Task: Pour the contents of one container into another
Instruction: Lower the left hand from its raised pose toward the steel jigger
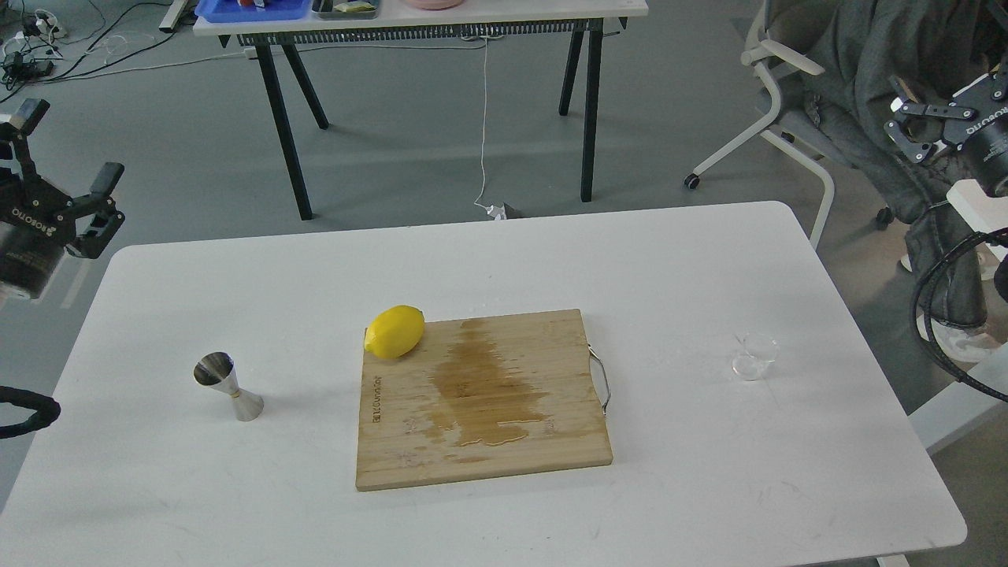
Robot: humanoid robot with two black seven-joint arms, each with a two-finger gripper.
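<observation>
A small clear glass cup point(754, 356) stands upright on the white table point(685, 260), right of the board. The shiny steel jigger point(228, 386) stands on the table's left side. My left gripper point(69, 150) hangs open above the table's far left corner, well away from the jigger, with nothing between its fingers. My right gripper point(906, 126) is raised off the table's right edge, far above and right of the glass cup; its fingers stand apart and hold nothing.
A bamboo cutting board point(480, 398) with a wet stain and a metal handle lies mid-table. A yellow lemon point(394, 331) rests on its far left corner. Behind stand another table point(425, 20) and a white chair point(795, 118) with a person in dark clothes sitting on it.
</observation>
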